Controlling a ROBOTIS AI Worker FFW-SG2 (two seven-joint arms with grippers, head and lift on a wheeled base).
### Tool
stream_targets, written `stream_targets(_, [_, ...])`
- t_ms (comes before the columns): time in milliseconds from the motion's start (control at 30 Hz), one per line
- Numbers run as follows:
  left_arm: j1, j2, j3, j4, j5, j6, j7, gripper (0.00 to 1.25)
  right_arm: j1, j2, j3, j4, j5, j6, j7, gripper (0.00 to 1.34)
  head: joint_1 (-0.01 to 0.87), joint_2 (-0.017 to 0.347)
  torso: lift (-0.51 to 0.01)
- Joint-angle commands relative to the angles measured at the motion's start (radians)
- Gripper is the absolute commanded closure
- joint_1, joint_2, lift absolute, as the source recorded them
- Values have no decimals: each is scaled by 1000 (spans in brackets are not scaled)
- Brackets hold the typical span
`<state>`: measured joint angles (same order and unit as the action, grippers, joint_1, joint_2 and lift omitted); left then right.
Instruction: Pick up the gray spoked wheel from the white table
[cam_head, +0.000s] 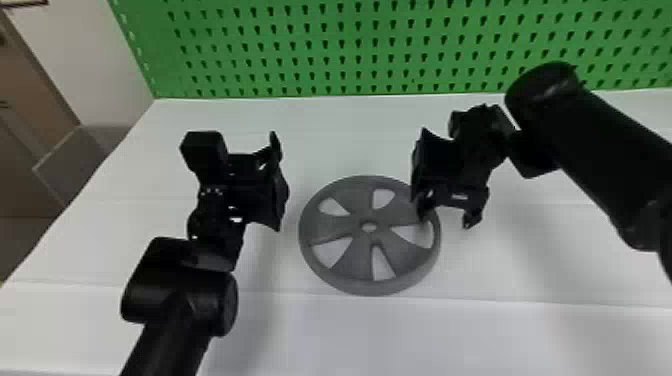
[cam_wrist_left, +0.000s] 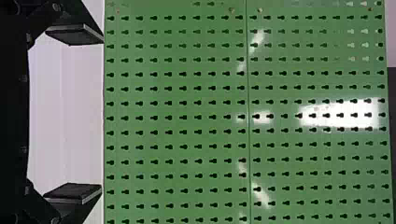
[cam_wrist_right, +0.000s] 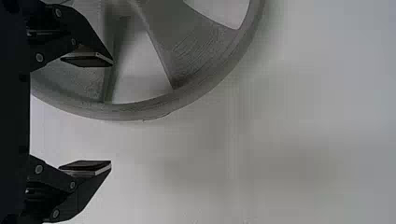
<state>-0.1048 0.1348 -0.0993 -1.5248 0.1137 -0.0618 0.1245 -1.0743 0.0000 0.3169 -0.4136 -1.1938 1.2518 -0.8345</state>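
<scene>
Nearest in the head view, the left arm (cam_head: 180, 295) rises from the bottom edge over the white table (cam_head: 285, 120). The gray spoked wheel (cam_head: 360, 265) lies flat on the tabletop, hub upward, well in from the left edge and the far edge. The right gripper (cam_head: 447, 215) is open above the part of the rim toward the table's right side. Its wrist view shows the two fingers spread, one over the wheel and the other over the white surface just beside it — the rim runs between them; whether either touches cannot be told. The left gripper (cam_head: 276, 180) is likewise open, raised between the wheel and the table's left edge, its fingers parted before the green pegboard (cam_head: 340, 75). The pegboard — perforated with rows of keyhole slots — stands upright along the far edge.
</scene>
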Motion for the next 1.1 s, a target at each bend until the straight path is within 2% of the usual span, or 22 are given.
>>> stream_targets(0, [0,0,3,0,3,-4,1,159,16,1,-10,-5,10,-11,0,499,779,149,-83])
stream_targets(633, [-6,0,0,-8,18,-9,4,159,74,1,-1,-63,54,-29,0,516,779,149,-83])
stream_targets(1067, [-10,0,1,-8,23,-12,10,159,96,1,65,-86,0,-48,2,525,779,149,-83])
